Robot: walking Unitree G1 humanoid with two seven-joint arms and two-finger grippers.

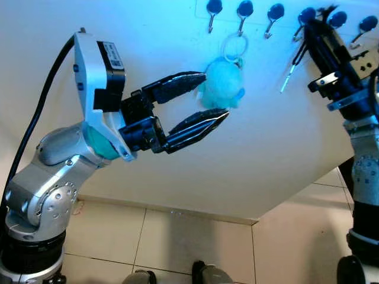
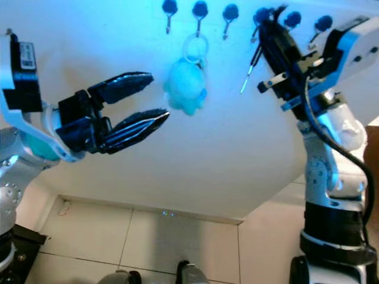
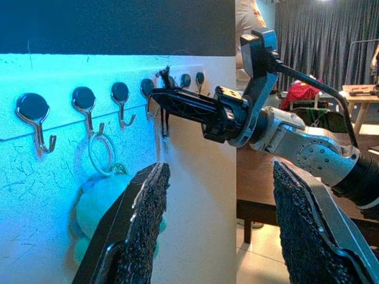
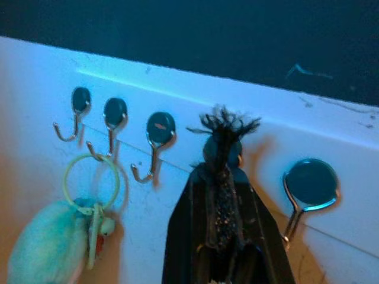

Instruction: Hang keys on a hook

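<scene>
So I've got the right pincer up at the row of hooks, squeezed together on a black cord, with the keys dangling under it against the wall. My guess is it's pinched high so the loop can slip over a hook there. The left pincer hangs wide apart just beside the fluffy teal keychain, which already sits on the second hook by its ring, left of the keys.
</scene>
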